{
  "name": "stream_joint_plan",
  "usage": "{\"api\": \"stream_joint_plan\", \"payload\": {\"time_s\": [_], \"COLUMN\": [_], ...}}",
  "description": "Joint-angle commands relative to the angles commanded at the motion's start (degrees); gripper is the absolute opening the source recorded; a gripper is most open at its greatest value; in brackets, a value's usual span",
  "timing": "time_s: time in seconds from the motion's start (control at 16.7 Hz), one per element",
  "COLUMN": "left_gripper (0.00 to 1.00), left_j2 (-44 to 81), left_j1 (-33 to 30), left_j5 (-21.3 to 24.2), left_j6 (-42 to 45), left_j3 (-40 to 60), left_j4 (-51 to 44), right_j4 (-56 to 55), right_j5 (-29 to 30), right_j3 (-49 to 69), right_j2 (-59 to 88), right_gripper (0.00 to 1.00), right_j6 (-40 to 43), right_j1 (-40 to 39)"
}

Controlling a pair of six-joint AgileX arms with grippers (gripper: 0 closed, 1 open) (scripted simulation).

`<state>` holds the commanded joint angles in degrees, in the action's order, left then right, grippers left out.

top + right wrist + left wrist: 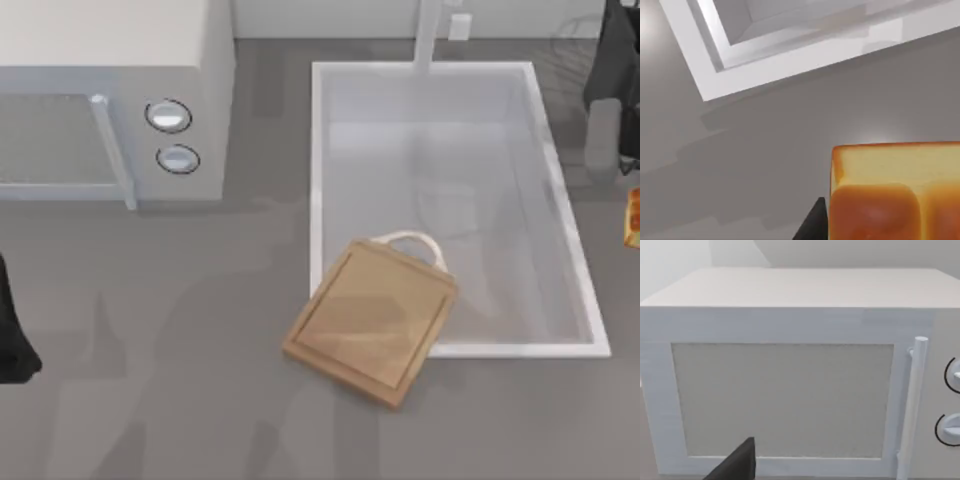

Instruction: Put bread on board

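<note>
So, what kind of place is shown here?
Probably a kitchen counter: a white box-shaped microwave with two dials, a white rectangular sink sunk into the grey counter, and a tan wooden cutting board.

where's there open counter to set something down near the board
Bare grey counter lies below the board across the front, and between the microwave and the sink. It is tighter at the right edge, where the right arm holds the bread up beside the sink.
</note>
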<state>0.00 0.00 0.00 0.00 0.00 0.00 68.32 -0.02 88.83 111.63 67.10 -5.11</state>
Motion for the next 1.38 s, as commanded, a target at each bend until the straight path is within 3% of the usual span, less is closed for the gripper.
{"api": "stream_joint_plan", "payload": {"time_s": [0.36,0.54,1.38], "left_gripper": [1.00,1.00,1.00], "left_j2": [0.0,0.0,0.0], "left_j1": [0.0,0.0,0.0], "left_j5": [0.0,0.0,0.0], "left_j6": [0.0,0.0,0.0], "left_j3": [0.0,0.0,0.0], "left_j4": [0.0,0.0,0.0], "right_j4": [2.4,2.8,-1.0], "right_j5": [-0.1,0.0,0.0], "right_j3": [15.0,19.9,17.9], "right_j2": [12.6,16.2,17.5], "right_gripper": [0.00,0.00,0.00], "right_j6": [-12.1,-16.5,-17.7], "right_j1": [-24.2,-31.0,-32.5]}}
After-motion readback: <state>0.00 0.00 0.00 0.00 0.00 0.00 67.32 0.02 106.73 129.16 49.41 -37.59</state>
